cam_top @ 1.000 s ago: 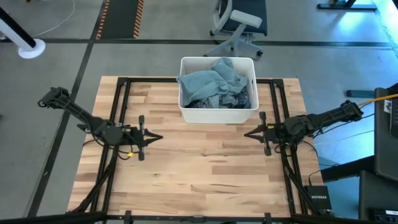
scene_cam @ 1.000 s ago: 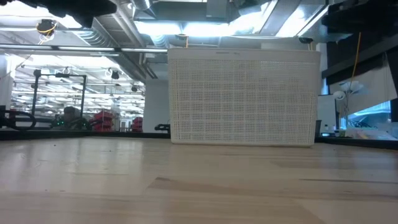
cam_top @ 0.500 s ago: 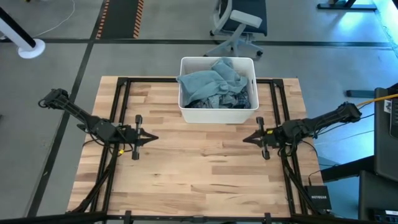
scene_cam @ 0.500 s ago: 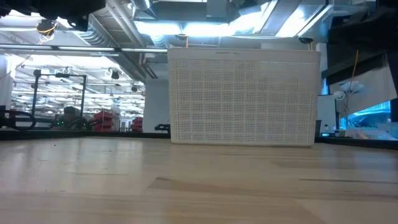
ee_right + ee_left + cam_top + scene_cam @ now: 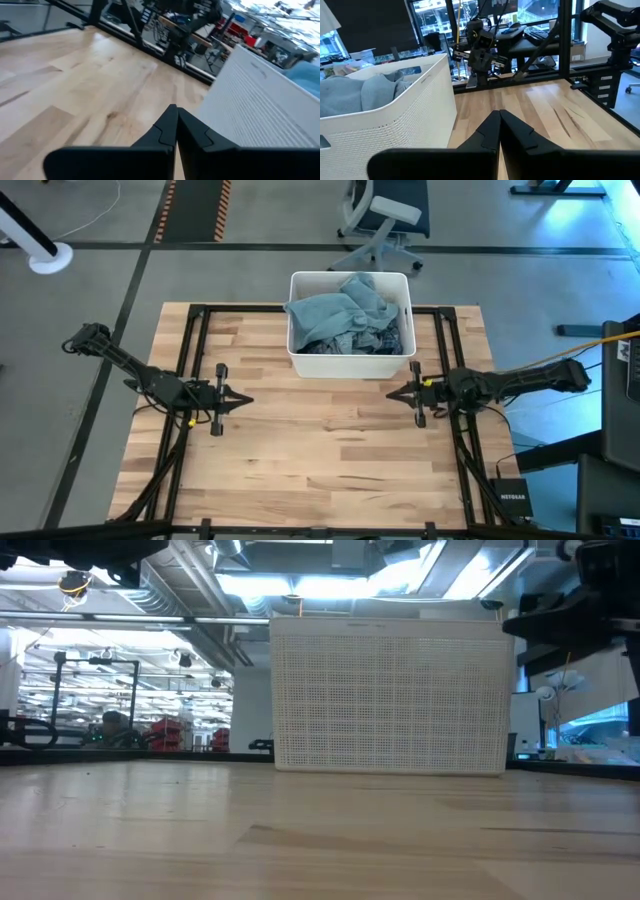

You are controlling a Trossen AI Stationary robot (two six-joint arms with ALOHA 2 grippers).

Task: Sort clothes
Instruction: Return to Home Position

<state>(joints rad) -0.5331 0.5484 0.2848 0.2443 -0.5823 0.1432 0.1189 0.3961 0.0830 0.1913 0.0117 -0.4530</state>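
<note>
While inside white bin (image 5: 348, 365) — clothes (image 5: 335, 315) lengthwise.

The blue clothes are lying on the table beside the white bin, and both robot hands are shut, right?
No. The clothes are piled inside the white bin, not on the table beside it, as the high view shows. The left gripper and the right gripper are indeed shut.

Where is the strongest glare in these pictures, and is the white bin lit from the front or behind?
High view: the strongest glare is on the grey floor at the top right; the pale wooden table is evenly lit. Low view: the white perforated plastic bin is lit from behind by bright ceiling lights, and the right arm shows as a dark silhouette.
</note>
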